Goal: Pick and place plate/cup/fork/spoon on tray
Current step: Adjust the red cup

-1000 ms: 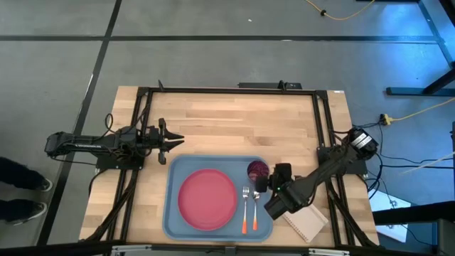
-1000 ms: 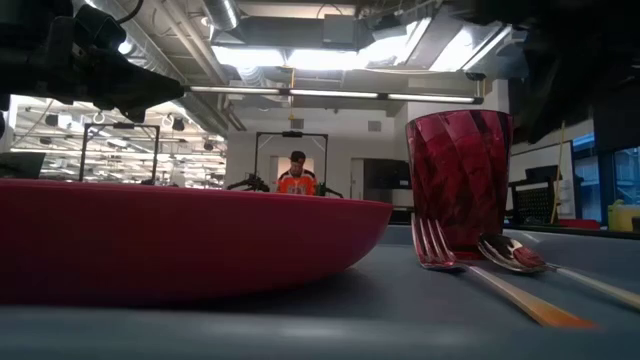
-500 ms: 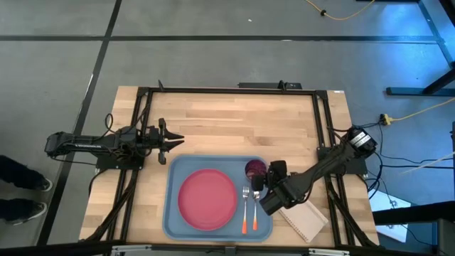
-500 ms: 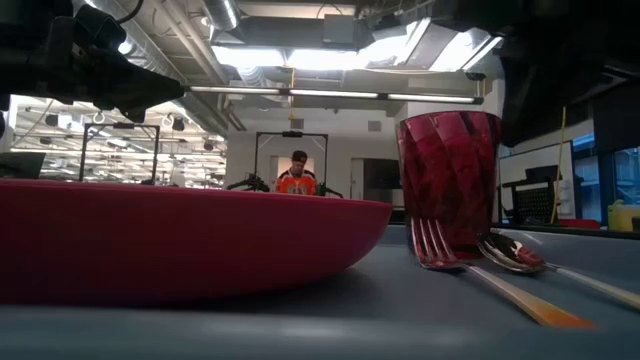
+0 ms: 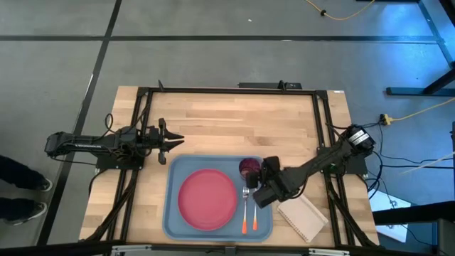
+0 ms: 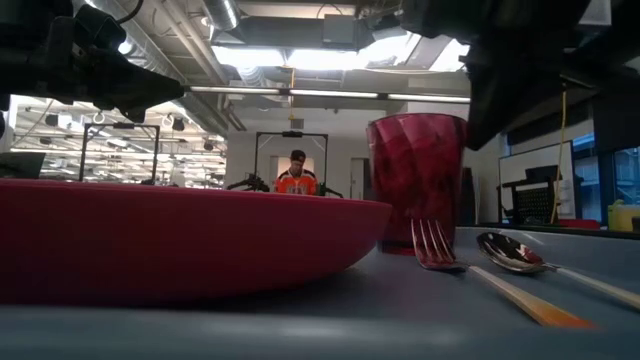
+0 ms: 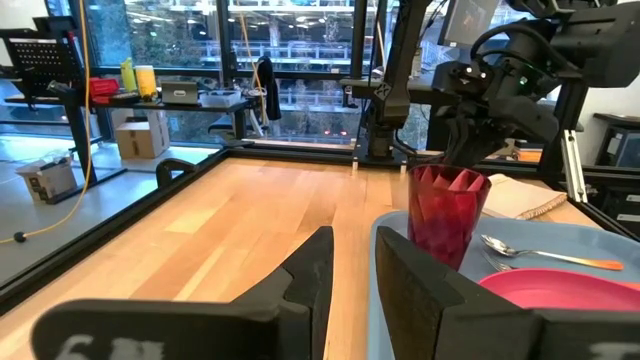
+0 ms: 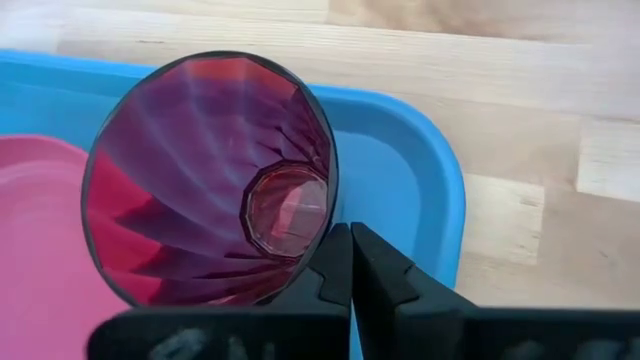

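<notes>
Right gripper [image 8: 350, 262] closed, pushing cup's outer side near tray [image 8: 420, 190] edge (left gripper [image 5: 173, 142] slightly parted, empty).

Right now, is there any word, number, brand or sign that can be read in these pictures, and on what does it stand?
No text can be read.
Cup, plate, tray: no markings show.
Notepad: no writing can be made out.
Left gripper: a raised mark on its body, cut off at the picture's edge, unreadable.
Person's orange shirt: too small to tell.
</notes>
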Controlling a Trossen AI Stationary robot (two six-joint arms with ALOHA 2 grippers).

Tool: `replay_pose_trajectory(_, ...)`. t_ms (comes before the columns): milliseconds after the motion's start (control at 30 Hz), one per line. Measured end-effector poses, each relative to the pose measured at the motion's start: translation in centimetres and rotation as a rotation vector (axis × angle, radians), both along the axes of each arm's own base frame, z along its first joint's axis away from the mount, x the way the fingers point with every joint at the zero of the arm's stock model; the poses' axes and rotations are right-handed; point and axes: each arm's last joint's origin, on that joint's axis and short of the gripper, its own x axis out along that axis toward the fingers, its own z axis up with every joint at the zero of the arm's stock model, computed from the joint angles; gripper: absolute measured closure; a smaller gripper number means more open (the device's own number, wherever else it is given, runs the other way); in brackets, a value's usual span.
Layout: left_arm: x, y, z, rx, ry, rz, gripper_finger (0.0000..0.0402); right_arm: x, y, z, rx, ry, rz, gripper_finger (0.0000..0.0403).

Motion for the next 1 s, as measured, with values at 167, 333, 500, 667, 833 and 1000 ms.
replay_pose_trajectory(167,0.0,0.0,0.0,0.000,0.000,0.000,0.0331,0.3,-0.3,0.0,0.002,0.003,0.011,0.0403)
replay_pose_trajectory(333,0.0,0.0,0.0,0.000,0.000,0.000,0.0331,0.7,-0.6,0.0,0.005,-0.001,0.029,0.0403)
replay_pose_trajectory(500,0.0,0.0,0.0,0.000,0.000,0.000,0.0331,0.9,-0.8,0.0,0.003,-0.001,0.040,0.0403)
replay_pose_trajectory(667,0.0,0.0,0.0,0.000,0.000,0.000,0.0331,1.0,-0.7,0.0,0.002,-0.009,0.054,0.0403)
replay_pose_trajectory(833,0.0,0.0,0.0,0.000,0.000,0.000,0.0331,1.2,-0.8,0.1,-0.006,-0.015,0.075,0.0403)
replay_pose_trajectory(1000,0.0,0.0,0.0,0.000,0.000,0.000,0.0331,1.3,-0.8,0.1,-0.006,-0.016,0.078,0.0403)
